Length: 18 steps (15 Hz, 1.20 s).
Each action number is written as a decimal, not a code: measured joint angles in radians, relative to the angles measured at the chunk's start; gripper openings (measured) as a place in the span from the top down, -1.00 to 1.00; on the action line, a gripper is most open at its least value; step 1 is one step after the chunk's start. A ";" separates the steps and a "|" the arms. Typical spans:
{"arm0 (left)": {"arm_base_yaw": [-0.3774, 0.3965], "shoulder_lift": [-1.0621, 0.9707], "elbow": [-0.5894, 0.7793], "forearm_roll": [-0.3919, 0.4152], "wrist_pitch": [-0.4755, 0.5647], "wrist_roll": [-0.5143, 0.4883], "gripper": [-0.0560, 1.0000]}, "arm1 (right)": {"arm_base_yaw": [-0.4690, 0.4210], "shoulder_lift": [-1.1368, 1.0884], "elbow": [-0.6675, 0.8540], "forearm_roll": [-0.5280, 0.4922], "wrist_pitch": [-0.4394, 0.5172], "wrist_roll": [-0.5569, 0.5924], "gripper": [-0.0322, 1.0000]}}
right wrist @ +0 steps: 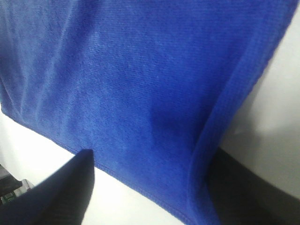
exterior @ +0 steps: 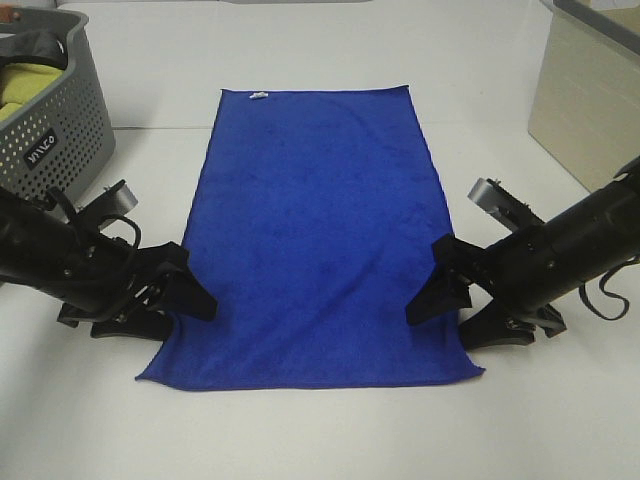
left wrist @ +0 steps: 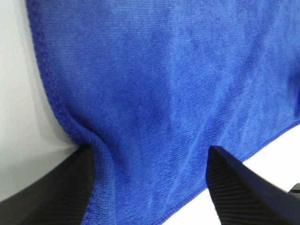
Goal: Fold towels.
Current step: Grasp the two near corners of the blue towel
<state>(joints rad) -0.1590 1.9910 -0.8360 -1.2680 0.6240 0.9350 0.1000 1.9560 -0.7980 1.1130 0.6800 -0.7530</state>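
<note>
Nearest to the camera is the bare front strip of the table (exterior: 320,440), white and flat. On it the towel (exterior: 320,230) lies spread open, its long sides running away from the camera and its near short edge close to the front. I judge the towel to be light, soft and limp. It will not keep any shape, it will sag between two holding points, and the microfibre probably drags a little on the table instead of sliding freely. The best places to hold it are the two near corners, at the hem, with one finger slid under the edge. A grey basket (exterior: 50,130) stands far left and a beige box (exterior: 585,110) far right, both well apart from the towel, so there is open room to carry the near edge over to the far one. The left gripper (exterior: 185,315) and the right gripper (exterior: 440,325) sit low at the long edges near those corners. Both are wide open and grip nothing. In each wrist view the blue cloth lies between the fingers, and its edge bunches up against one finger (left wrist: 61,192). The white tag (exterior: 258,96) marks the far short edge.
</note>
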 joint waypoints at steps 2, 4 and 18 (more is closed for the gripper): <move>0.000 0.011 -0.007 -0.008 0.019 -0.001 -0.35 | 0.003 0.007 -0.004 0.007 0.000 0.024 -0.31; 0.000 0.012 -0.007 -0.005 0.021 -0.002 -0.35 | 0.003 0.007 -0.005 0.003 0.000 0.026 -0.30; 0.000 0.008 -0.012 0.144 0.050 -0.249 -0.27 | 0.003 0.009 -0.006 -0.004 -0.003 0.026 -0.25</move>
<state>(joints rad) -0.1590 1.9990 -0.8480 -1.1240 0.6740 0.6860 0.1030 1.9650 -0.8040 1.1090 0.6770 -0.7270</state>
